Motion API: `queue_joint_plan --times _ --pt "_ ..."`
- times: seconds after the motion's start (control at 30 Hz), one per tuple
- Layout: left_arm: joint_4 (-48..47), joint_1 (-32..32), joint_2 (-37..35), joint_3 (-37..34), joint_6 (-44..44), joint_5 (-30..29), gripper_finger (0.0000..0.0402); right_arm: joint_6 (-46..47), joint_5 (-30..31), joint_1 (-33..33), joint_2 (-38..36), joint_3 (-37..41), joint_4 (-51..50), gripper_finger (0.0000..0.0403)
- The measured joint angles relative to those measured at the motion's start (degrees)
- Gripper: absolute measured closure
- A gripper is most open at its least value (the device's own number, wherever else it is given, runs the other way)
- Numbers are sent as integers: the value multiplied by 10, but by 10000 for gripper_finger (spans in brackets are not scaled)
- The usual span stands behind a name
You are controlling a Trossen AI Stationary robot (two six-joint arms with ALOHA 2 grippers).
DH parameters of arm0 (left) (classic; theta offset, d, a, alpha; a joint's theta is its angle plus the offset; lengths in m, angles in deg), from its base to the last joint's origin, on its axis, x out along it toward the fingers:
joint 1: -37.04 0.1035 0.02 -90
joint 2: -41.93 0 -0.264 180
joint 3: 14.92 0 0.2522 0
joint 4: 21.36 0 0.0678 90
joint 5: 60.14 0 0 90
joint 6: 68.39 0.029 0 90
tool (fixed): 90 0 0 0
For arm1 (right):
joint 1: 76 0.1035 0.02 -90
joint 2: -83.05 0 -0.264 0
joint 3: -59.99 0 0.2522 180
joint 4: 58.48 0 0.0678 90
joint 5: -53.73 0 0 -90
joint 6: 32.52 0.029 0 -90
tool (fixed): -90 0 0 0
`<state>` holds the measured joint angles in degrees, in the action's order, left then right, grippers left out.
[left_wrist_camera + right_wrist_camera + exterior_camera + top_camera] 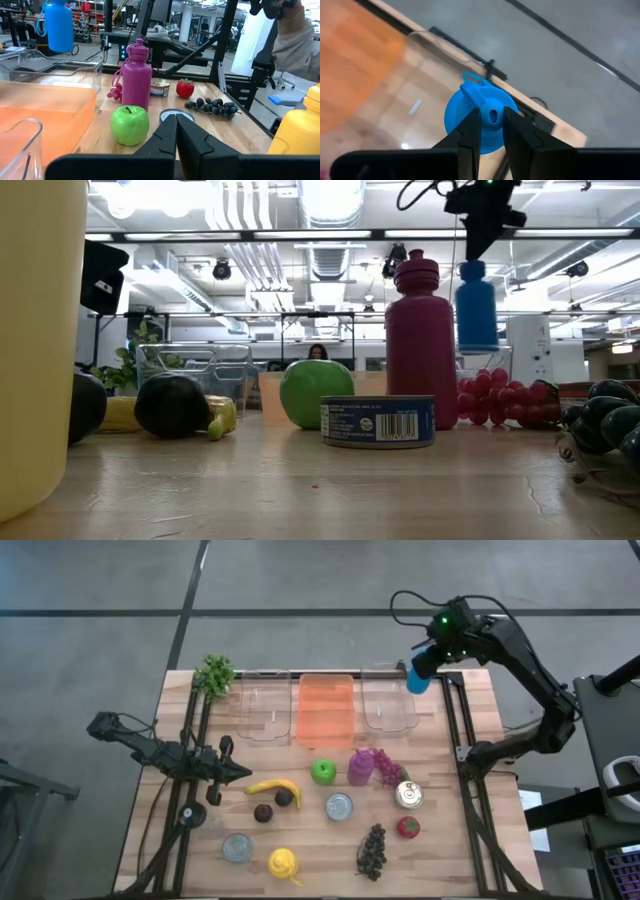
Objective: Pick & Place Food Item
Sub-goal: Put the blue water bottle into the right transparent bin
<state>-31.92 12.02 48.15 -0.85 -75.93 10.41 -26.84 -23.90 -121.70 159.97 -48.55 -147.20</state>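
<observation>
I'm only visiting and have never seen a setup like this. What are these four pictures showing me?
Two dark robot arms work at a wooden table. One picture looks down from above, one looks level across the tabletop, and two come from cameras on the arms' wrists. The right end effector holds a blue plastic bottle by its cap, above the clear plastic bin at the table's far right. The left end effector waits shut near the yellow banana. Also there: an orange bin, green apple, magenta bottle.
</observation>
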Motion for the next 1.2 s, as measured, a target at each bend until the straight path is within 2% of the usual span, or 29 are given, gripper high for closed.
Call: queue_joint_plan --times 0.1,0.37,0.53,0.7,1.03,1.2 --pt "0 0 0 0 0 0 391 -11 -31 1 14 -16 4 346" --pt "0 0 0 0 0 0 391 -20 -34 1 38 -51 10 346" --pt "0 0 0 0 0 0 391 -32 -42 3 56 -43 34 346" --pt "0 0 0 0 0 0 391 -52 -100 8 81 -33 66 343" --pt "0 0 0 0 0 0 391 -79 -110 32 128 -25 88 342" --pt "0 0 0 0 0 0 391 -88 -111 35 136 -15 133 342"
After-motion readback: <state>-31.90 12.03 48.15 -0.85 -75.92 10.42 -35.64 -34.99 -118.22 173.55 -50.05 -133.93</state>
